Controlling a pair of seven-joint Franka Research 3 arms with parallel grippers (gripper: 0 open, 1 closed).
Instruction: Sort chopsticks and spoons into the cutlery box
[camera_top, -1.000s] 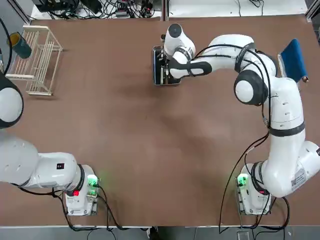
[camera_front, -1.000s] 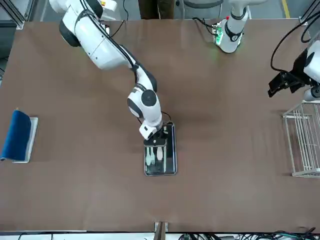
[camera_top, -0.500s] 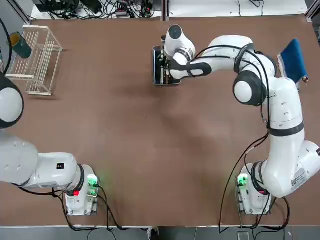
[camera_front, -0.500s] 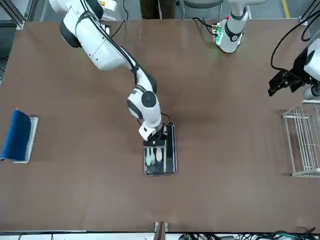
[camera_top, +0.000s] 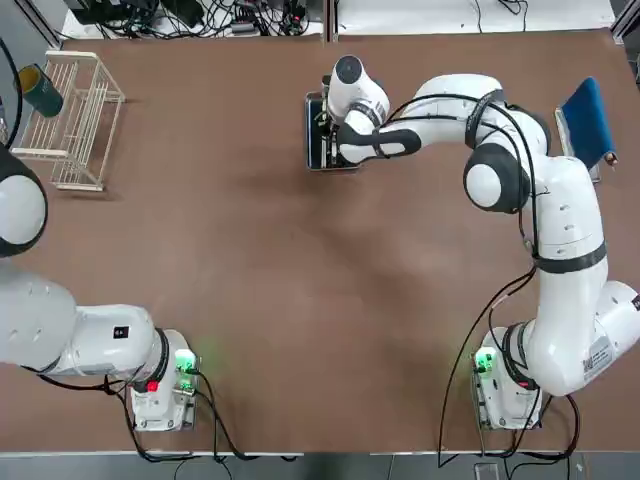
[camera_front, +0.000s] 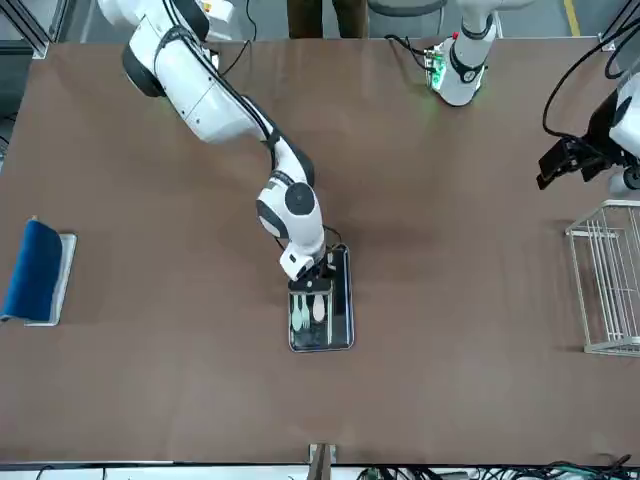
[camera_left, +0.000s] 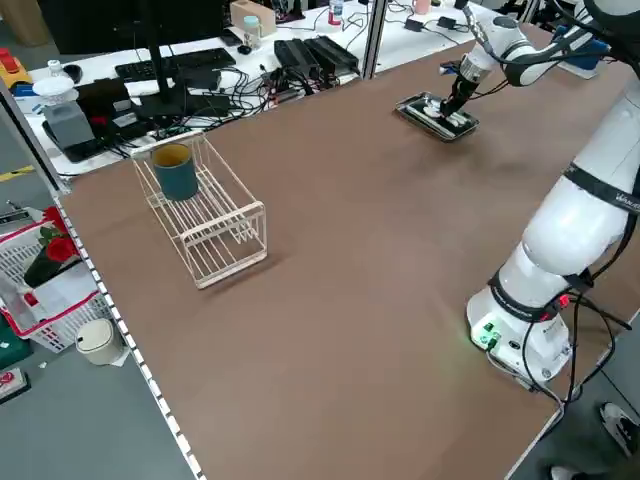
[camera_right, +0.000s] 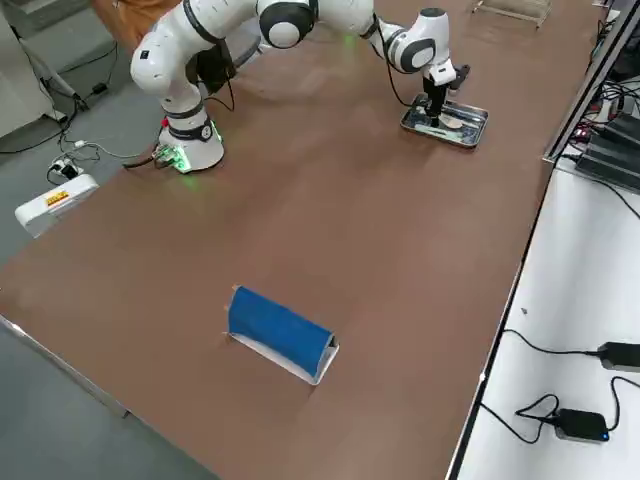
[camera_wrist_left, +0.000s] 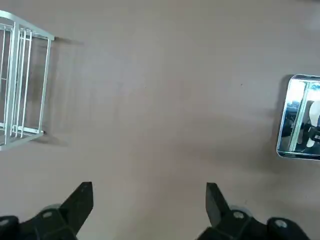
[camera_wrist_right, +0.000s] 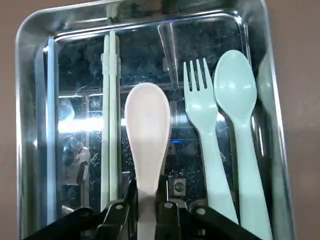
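Spoon (camera_wrist_right: 147, 112), the cream one, is in my right pincer (camera_wrist_right: 146, 209), over the cutlery tray (camera_wrist_right: 23, 125): closed on the handle, bowl poking out past the fingertips. Its long axis runs nearly alongside the chopsticks (camera_wrist_right: 109, 125), which lie just to one side of the pincer; the fork (camera_wrist_right: 201, 105) and pale green spoon (camera_wrist_right: 236, 95) lie to the other. That line-up is what I'm watching: I judge this as the setting-down stage, needing the handle kept along the tray before I let go. Whether it's touching bottom, I can't tell. My left pincer (camera_wrist_left: 147, 210) is parked wide open near the wire rack (camera_wrist_left: 22, 80), well apart; the right is nearer.
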